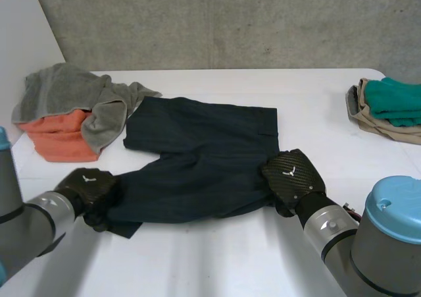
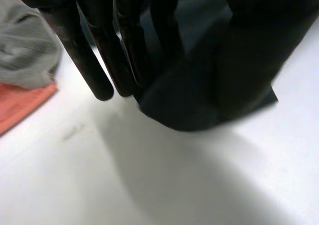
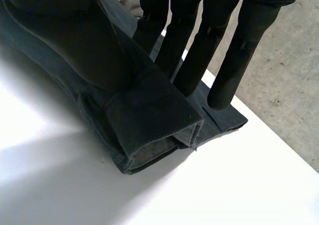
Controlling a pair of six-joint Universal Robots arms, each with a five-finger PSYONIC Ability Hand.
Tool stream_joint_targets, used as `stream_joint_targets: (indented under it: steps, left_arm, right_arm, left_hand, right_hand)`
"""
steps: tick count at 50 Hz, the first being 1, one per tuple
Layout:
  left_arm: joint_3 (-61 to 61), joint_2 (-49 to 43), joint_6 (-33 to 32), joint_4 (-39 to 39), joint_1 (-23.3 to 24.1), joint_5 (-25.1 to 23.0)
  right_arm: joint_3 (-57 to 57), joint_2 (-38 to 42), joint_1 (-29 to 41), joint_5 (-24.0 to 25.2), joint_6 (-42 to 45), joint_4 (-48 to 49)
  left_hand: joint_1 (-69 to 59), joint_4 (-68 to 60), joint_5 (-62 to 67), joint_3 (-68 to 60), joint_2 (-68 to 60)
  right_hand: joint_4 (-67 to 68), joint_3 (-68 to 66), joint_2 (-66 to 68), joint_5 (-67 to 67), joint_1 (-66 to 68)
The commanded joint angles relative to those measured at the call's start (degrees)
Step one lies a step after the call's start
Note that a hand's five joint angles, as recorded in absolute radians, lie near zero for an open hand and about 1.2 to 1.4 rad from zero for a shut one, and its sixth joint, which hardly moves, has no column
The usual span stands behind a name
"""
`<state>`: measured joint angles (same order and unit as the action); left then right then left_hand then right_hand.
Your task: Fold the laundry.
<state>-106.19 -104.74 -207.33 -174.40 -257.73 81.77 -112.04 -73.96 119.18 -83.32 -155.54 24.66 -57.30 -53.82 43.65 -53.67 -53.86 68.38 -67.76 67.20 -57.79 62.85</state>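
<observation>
Tabletop (image 1: 197,257) is carrying the whole load, white and wide, and the dark shorts (image 1: 204,159) are lying across its middle, waistband toward the right and legs toward the left. At the far left a grey towel (image 1: 72,93) is slumping over an orange cloth (image 1: 59,135). At the far right a teal cloth (image 1: 398,103) is sitting on a tan cloth (image 1: 368,116).

The left hand (image 1: 89,185) is gripping the near left corner of the shorts, with the fabric caught between its straight fingers (image 2: 124,50) and thumb. The right hand (image 1: 293,175) is gripping the near corner of the waistband, thumb on top and fingers (image 3: 199,55) behind, with the edge (image 3: 149,110) curling up off the table.

By my reading the step in hand is the lengthwise fold — both near corners are being held, ready to carry across. The next move is probably calling for an even lift of both hands and a level sweep toward the far side, so the legs are landing square and not bunching.
</observation>
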Motion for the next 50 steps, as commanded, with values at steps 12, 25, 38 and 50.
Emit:
stream_joint_targets:
  steps: [12,25,38,50]
  left_arm:
    - [-0.2,6.4,-12.0,25.1,4.7,-6.6]
    - [27.2,-7.5,-13.6,18.9,7.1,-5.6]
    - [71.4,-35.4,-5.5,6.9,10.5,3.7]
    - [95.2,-55.3,-6.5,9.3,12.9,9.7]
  right_arm:
    - [1.5,-8.7,-9.4,10.2,37.3,-51.3]
    - [19.8,3.3,-6.9,6.2,16.1,-35.8]
    - [40.3,19.5,-3.2,-10.6,10.4,-16.0]
    - [51.0,35.3,-2.8,-15.5,18.1,1.1]
  left_hand:
    - [-22.7,-26.2,26.3,-26.3,-26.1]
    - [-22.7,-26.2,26.3,-26.3,-26.1]
    - [-22.7,-26.2,26.3,-26.3,-26.1]
    - [15.2,11.8,-11.6,11.6,11.8]
  right_hand:
    - [11.6,-12.2,12.8,-12.2,17.2]
    - [11.6,-12.2,12.8,-12.2,17.2]
    - [11.6,-12.2,12.8,-12.2,17.2]
    - [-37.3,36.7,-36.2,36.8,-31.8]
